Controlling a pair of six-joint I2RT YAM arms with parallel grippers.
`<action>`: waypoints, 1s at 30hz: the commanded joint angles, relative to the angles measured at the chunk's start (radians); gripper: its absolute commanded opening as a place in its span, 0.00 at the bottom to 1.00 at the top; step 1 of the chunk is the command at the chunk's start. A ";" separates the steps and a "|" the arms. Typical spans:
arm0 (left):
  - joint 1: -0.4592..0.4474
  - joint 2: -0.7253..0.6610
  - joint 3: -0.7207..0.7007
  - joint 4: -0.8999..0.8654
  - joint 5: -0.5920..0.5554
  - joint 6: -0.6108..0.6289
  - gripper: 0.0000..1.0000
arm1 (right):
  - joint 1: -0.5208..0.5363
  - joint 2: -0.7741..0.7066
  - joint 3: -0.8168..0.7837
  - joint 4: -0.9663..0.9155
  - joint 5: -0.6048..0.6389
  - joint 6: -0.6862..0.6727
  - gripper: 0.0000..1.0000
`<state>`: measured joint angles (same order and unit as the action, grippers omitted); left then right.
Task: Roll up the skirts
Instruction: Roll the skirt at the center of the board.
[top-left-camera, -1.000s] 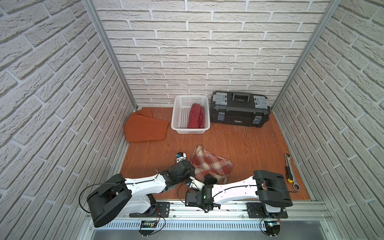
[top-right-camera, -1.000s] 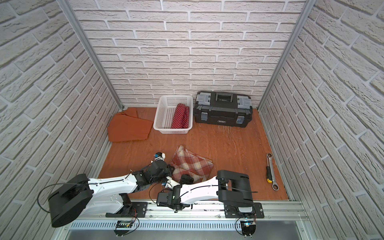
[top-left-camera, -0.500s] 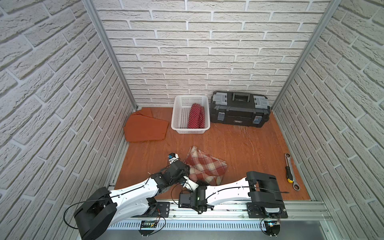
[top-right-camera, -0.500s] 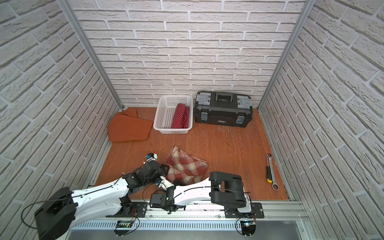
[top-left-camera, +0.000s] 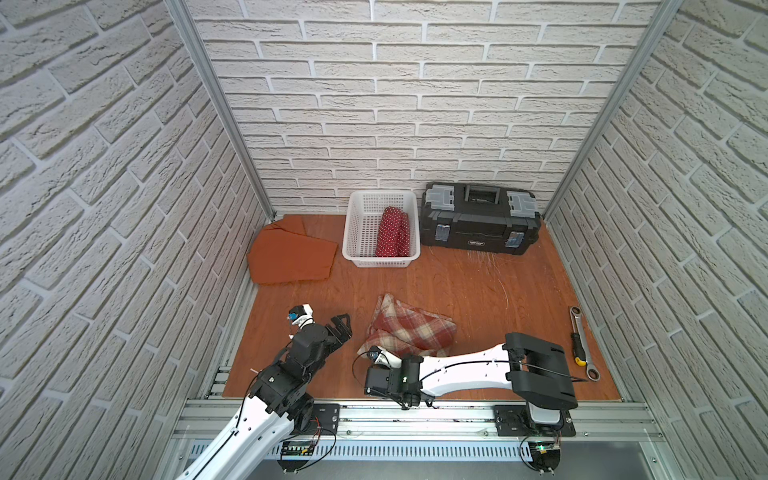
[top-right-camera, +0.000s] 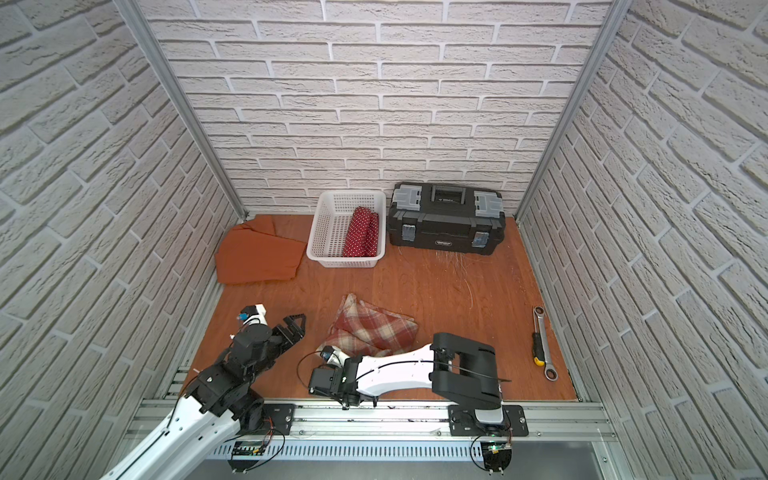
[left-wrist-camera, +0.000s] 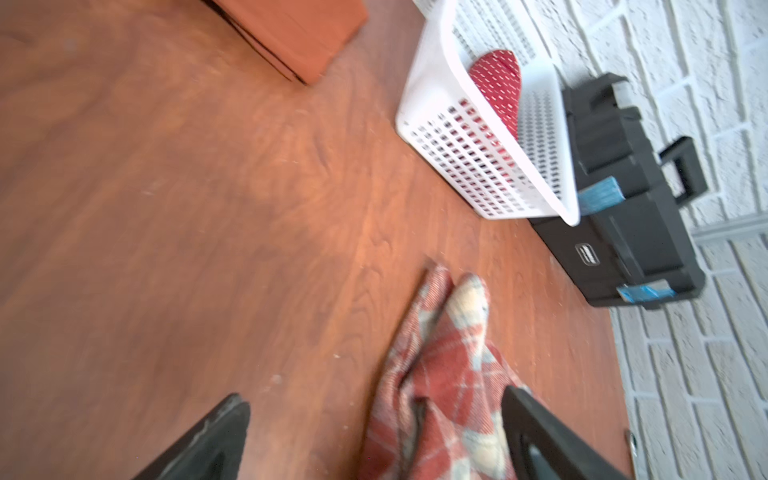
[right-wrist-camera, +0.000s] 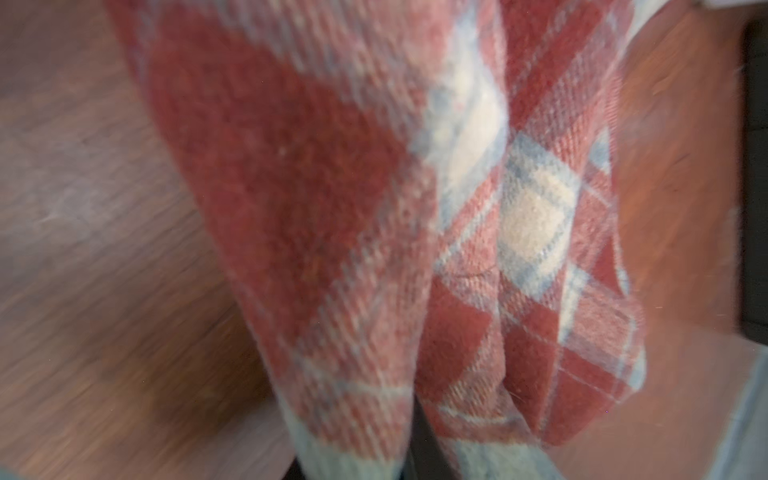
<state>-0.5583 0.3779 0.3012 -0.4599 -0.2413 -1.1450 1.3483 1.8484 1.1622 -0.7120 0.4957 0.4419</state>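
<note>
Status, three skirts. Polka-dot skirt (top-left-camera: 392, 232): rolled into a bundle, lying in the right half of the white basket (top-left-camera: 360, 232), upper centre of both top views; judged done. Rust-orange skirt (top-left-camera: 291, 255): lies flat and folded on the table (top-left-camera: 478, 291), centre left of the frame, just beside the basket and apart from both arms; judged not started. Plaid skirt (top-left-camera: 409, 330): lower centre of the frame, a loose, creased heap with one corner pointing toward the basket, not a tight roll; judged in progress. Right gripper (right-wrist-camera: 417, 446): in the right wrist view plaid cloth fills the frame and its folds gather into the dark jaws at the bottom edge, so it reads as clenched on the near edge of the plaid skirt; in the top views its tips are hidden under the cloth. Left gripper (top-left-camera: 343, 328): fingers spread wide with nothing between them, just left of the plaid skirt and apart from it; the left wrist view shows the cloth behind one finger (left-wrist-camera: 536, 419), not held. Remaining, by estimate: finish and tighten the plaid roll, then roll the orange one.
</note>
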 joint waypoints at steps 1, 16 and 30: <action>0.014 0.023 0.020 -0.044 0.038 0.045 0.98 | -0.074 -0.109 -0.057 0.016 -0.313 -0.053 0.13; 0.002 0.171 -0.007 0.153 0.111 0.060 0.98 | -0.597 -0.357 -0.346 0.406 -1.028 -0.006 0.17; -0.046 0.301 -0.002 0.284 0.126 0.061 0.98 | -0.845 -0.369 -0.491 0.561 -1.112 0.076 0.44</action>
<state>-0.5922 0.6704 0.3016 -0.2527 -0.1215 -1.0927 0.5110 1.4631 0.6418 -0.1074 -0.6685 0.5598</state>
